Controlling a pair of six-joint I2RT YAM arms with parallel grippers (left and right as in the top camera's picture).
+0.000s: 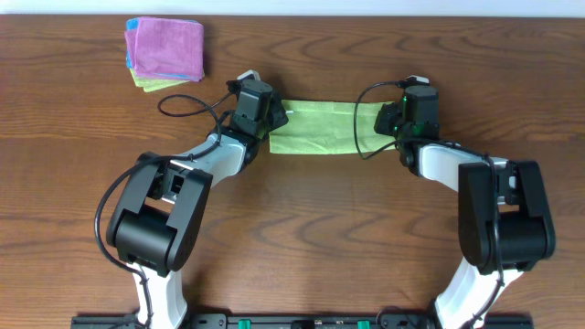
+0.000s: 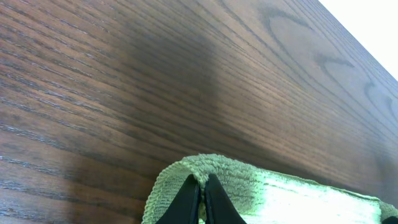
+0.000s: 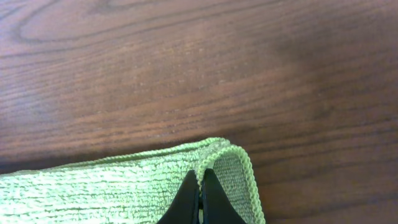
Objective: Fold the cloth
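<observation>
Nearest the bases, bare table lies between the two arms. Beyond it the green cloth sits mid-table as a flat band running left to right, apparently already doubled once. The left gripper is pinched closed on the cloth's left end, a fold of terry caught between its tips. The right gripper is likewise closed on the corner at the right end. The cloth looks light, soft and limp, with a nubby pile that should grip well. It will likely sag and bunch if lifted, so holding both layers at the end corners, as now, seems the sound choice. Farther off, at the far left corner, a stack of folded pink, blue and green cloths rests well apart.
</observation>
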